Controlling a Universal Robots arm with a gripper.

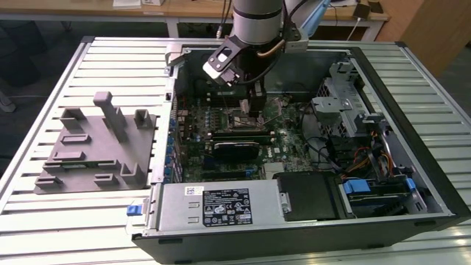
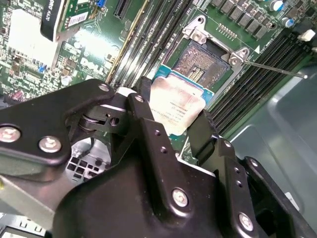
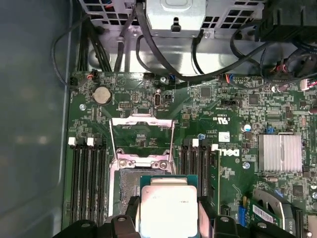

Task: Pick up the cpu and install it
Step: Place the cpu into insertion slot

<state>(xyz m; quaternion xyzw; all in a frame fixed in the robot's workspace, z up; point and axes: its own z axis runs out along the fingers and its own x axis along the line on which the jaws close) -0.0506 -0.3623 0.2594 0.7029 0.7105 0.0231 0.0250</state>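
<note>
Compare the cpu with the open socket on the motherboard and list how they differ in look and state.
The cpu has a smooth silvery plate; the socket shows a dark field of fine contacts. The cpu is gripped by the tool, partly over the socket; the socket is fixed to the motherboard, its metal frame swung open. Both are square.

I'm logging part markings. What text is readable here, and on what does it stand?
None can be quoted reliably.
On the cpu, gripped in the hand: faint print, too blurred.
On the power supply label: too small.
On the motherboard: a white logo; other lettering too small.
</note>
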